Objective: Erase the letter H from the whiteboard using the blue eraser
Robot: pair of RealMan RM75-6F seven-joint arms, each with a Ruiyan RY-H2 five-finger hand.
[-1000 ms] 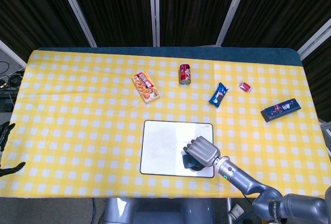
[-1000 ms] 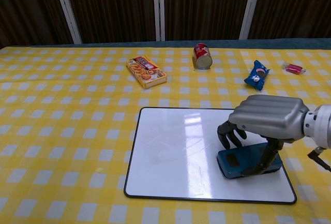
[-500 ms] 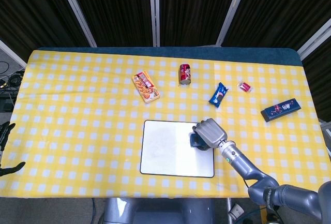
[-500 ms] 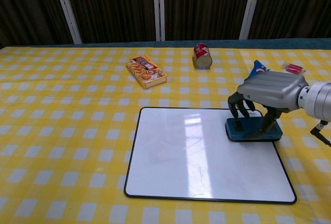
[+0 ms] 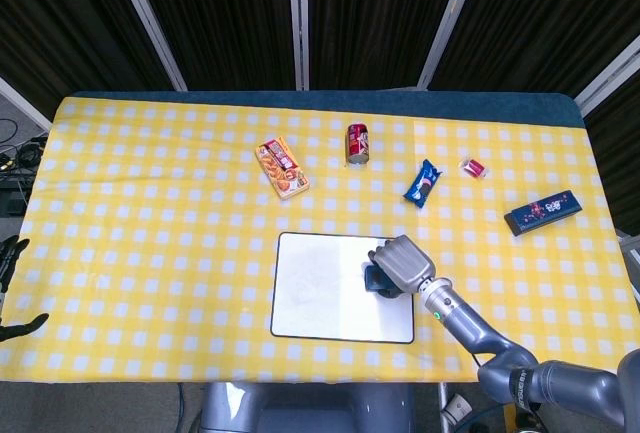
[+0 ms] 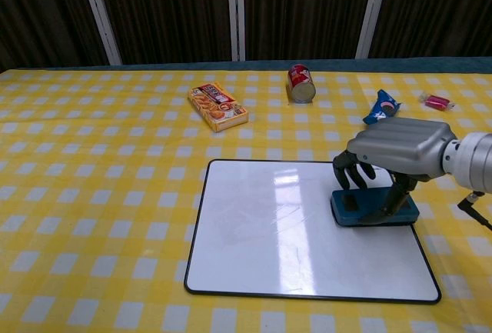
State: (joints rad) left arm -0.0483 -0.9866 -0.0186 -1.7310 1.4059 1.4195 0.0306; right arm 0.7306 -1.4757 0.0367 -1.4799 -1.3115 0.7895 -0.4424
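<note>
While clamped in the right robot hand (image 6: 396,151), blue eraser (image 6: 374,207) flat on whiteboard (image 6: 269,233), near tabletop's (image 6: 92,194) front edge, board wiped clean.

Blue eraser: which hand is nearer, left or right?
Right. The right hand grips the blue eraser on the whiteboard. The left hand sits at the table's far left edge.
</note>
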